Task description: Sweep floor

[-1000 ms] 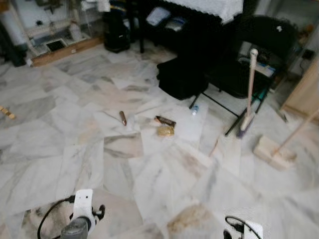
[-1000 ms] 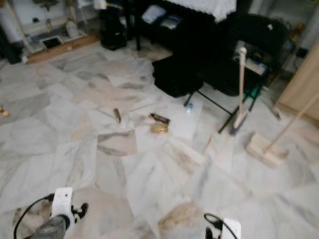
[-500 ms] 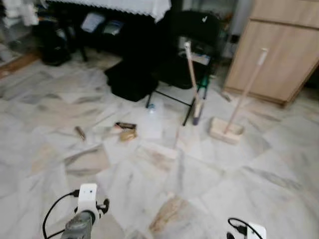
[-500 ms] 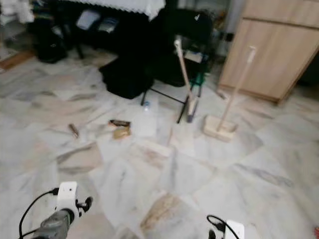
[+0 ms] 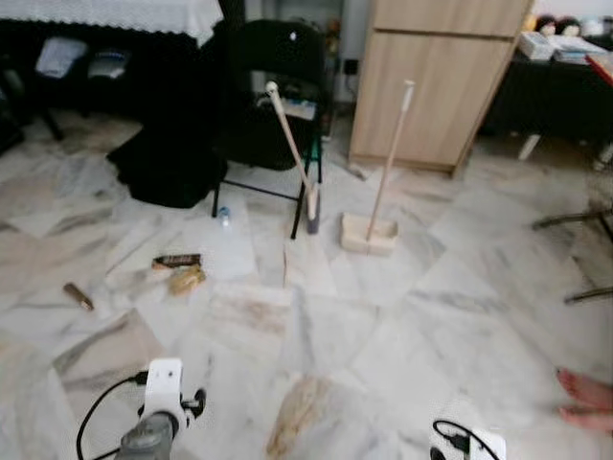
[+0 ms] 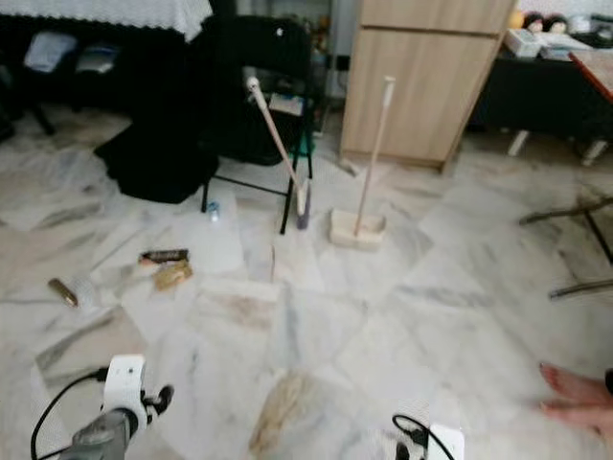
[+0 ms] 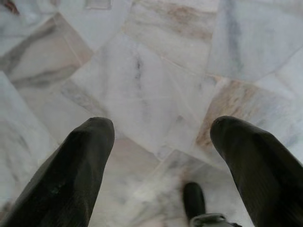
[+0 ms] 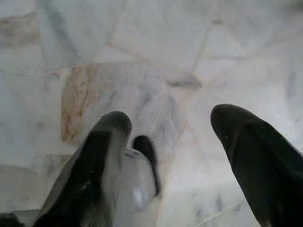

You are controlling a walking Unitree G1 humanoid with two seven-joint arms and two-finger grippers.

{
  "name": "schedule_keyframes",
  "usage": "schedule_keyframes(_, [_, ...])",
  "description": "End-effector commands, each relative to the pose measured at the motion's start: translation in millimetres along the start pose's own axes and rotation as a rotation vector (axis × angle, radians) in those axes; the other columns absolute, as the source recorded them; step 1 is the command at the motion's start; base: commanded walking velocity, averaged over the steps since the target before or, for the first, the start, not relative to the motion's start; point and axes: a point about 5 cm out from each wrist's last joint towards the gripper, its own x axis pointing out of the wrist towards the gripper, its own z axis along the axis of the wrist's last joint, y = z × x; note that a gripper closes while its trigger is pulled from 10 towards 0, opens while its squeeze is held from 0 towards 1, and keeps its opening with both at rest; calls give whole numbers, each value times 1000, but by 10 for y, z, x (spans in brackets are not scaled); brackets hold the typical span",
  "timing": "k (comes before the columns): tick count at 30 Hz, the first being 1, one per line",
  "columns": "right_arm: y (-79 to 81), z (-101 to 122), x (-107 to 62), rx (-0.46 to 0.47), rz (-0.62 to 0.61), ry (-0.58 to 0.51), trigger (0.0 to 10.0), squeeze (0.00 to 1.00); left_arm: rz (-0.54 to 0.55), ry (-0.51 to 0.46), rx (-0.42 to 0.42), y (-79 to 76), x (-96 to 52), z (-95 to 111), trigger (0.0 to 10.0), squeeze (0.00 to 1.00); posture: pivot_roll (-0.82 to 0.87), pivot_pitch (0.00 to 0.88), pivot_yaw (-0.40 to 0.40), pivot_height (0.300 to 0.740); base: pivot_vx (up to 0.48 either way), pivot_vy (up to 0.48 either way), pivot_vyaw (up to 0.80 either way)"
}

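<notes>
Room: marble floor (image 5: 402,316), with a wooden cabinet (image 5: 436,81) and a black folding chair (image 5: 273,91) at the far side.
Broom: the broom (image 5: 292,158) leans on the chair, with its head on the floor and its long handle tilted up toward the robot's left.
Dustpan: the dustpan (image 5: 369,233) rests just beside the broom, with its handle nearly upright.
Litter: a wrapper (image 5: 177,260), a crumpled piece (image 5: 187,279) and a small cylinder (image 5: 79,295) lie well apart from the broom, on the left.
Left gripper (image 7: 161,137): fingers spread wide, holding nothing, high over the tiles.
Right gripper (image 8: 173,127): also spread wide and holding nothing.
Person: bare feet (image 5: 586,398) at the right edge.
Advice: you should walk closer first, then take the handle across its long axis, probably near the middle.
</notes>
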Motion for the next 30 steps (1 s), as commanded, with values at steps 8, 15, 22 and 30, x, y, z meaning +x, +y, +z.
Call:
schedule_keyframes(8, [-54,-29,-23,5,-23,-6,10000,0,-20,22,-15,-87,0,-48,10000,0,-19,65,49,740,0,0,-492])
schedule_keyframes(15, [-37,-23,-23,-25,-16,-13,10000,0,-23,22,7,-75,5,-30,10000,0,-16,45,54,740,0,0,0])
schedule_keyframes(22, [-14,-4,-13,-148,31,-1,10000,0,-29,22,51,-18,-12,-54,10000,0,-30,27,58,740,0,0,0])
schedule_keyframes(30, [-61,-62,-29,-25,-53,16,10000,0,-39,64,115,130,-138,-333,10000,0,-26,34,56,740,0,0,0])
